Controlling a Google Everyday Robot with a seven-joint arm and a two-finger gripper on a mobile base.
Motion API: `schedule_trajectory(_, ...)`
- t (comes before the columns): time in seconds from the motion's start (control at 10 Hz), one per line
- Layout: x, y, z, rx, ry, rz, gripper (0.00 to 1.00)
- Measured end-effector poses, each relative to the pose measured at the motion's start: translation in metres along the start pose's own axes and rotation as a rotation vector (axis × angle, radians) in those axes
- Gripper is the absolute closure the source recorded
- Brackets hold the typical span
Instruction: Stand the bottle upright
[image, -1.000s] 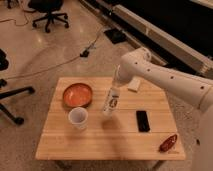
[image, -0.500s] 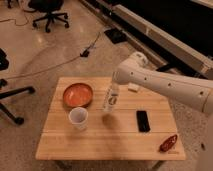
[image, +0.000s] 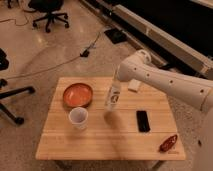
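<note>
Your gripper (image: 117, 83) is right at the top of the bottle (image: 112, 99), over the middle of the wooden table (image: 100, 145), and I cannot tell whether it's clamped on or loose. The bottle is close to upright, its top tipped slightly toward the arm, just beside the orange bowl (image: 78, 94). The white cup (image: 78, 116) is near and the black phone (image: 143, 120) is on its other side.
</note>
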Motion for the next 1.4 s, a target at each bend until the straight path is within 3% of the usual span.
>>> schedule_trajectory(0.5,0.0038,0.0041,-0.0015,0.098,-0.013,-0.096,1.0)
schedule_trajectory(0.9,0.0048,0.0078,-0.0036,0.158,0.008,-0.166,1.0)
schedule_trajectory(1.4,0.0003,0.0061,-0.0086,0.182,0.1,-0.234,1.0)
